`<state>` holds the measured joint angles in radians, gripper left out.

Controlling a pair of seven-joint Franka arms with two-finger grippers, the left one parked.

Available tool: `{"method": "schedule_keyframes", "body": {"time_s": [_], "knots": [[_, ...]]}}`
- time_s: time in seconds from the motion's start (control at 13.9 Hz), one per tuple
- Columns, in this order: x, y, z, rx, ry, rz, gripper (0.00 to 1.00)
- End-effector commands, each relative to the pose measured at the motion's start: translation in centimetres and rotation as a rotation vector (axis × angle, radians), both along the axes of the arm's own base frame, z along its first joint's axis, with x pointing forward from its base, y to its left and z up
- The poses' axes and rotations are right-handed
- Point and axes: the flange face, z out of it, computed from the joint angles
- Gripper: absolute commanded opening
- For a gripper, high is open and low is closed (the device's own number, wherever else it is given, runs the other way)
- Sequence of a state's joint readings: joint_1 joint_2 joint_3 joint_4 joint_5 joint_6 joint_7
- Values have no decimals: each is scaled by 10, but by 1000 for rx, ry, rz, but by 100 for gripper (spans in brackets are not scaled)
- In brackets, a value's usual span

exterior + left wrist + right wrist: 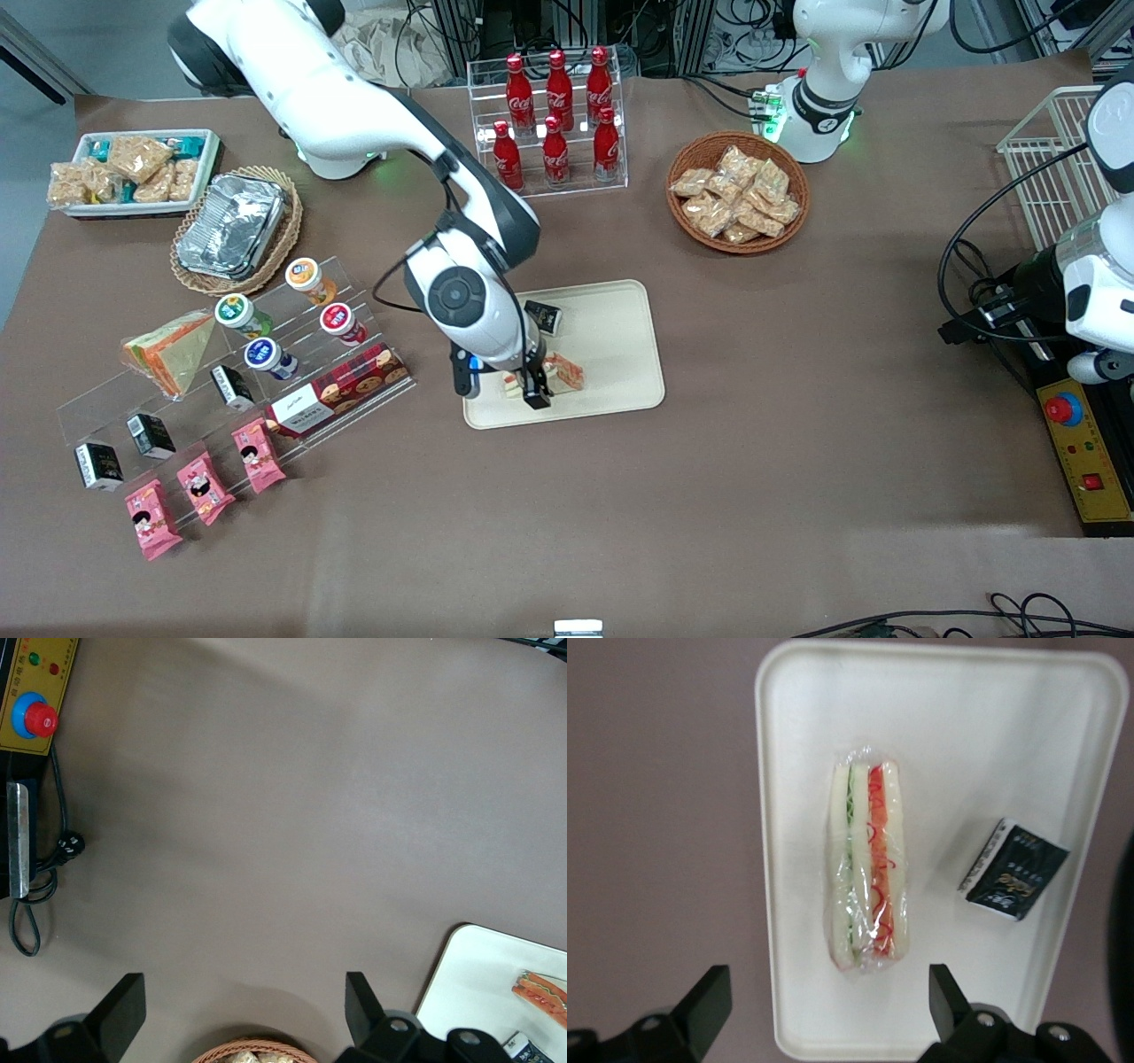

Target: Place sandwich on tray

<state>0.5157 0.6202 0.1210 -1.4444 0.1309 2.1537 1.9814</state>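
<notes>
Clear-wrapped white-bread sandwich [866,870] rests filling-edge up on the cream-beige rectangular tray [788,904], right arm's gripper [824,1014] spread wide above it, apparently released.

Overhead front view; wrist views downward, sharing tray [620,354]

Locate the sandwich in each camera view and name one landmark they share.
Front view: sandwich lies on the tray, under the open tool.
Left wrist view: only its filling edge shows on the tray corner.
Right wrist view: sandwich rests edge-up on the tray.
Shared landmark: the tray.
</notes>
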Motion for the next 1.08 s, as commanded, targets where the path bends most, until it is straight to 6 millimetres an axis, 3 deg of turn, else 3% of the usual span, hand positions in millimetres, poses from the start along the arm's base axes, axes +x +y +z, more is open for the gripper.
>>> {"method": "schedule_keyframes", "body": {"time_s": [0.0,0.07,0.58,0.72,0.86,1.01], "knots": [[6,-41,53,-10,-11,118,99],[3,-51,67,-16,-5,210,99],[4,-196,192,2,-83,861,99],[3,-241,215,6,-115,1016,99],[0,-281,225,2,-131,1106,99],[0,-335,232,-1,-160,1178,99]]}}
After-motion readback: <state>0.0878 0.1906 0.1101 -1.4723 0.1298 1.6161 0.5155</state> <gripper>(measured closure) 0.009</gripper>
